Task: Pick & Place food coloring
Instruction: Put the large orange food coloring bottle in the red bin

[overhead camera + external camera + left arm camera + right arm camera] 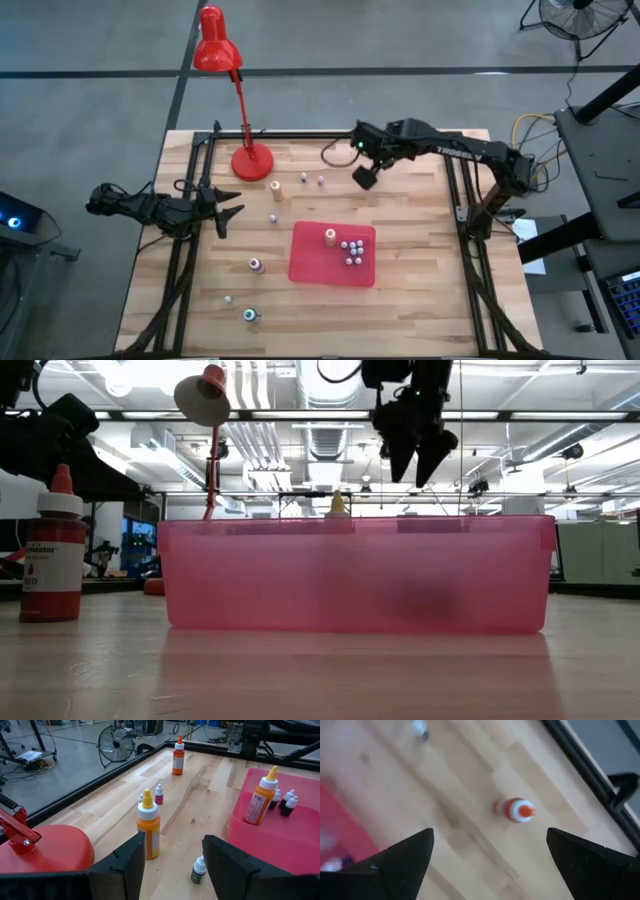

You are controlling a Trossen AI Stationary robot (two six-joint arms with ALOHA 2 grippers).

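Bottles counted from above: seven loose on the table [420, 300], eight in the pink bin [310, 262]. Bin held one tall orange-labelled bottle [330, 237] plus a cluster of seven tiny bottles [352, 252]. Loose ones lay beside the bin toward the red lamp [250, 160], among them a tall orange bottle [276, 187] and a green-capped one [250, 315]. Left gripper [228, 212] sat beside the lamp base, fingers partly apart, empty. Right gripper [364, 176] hovered beyond the bin, fingers wide, empty.
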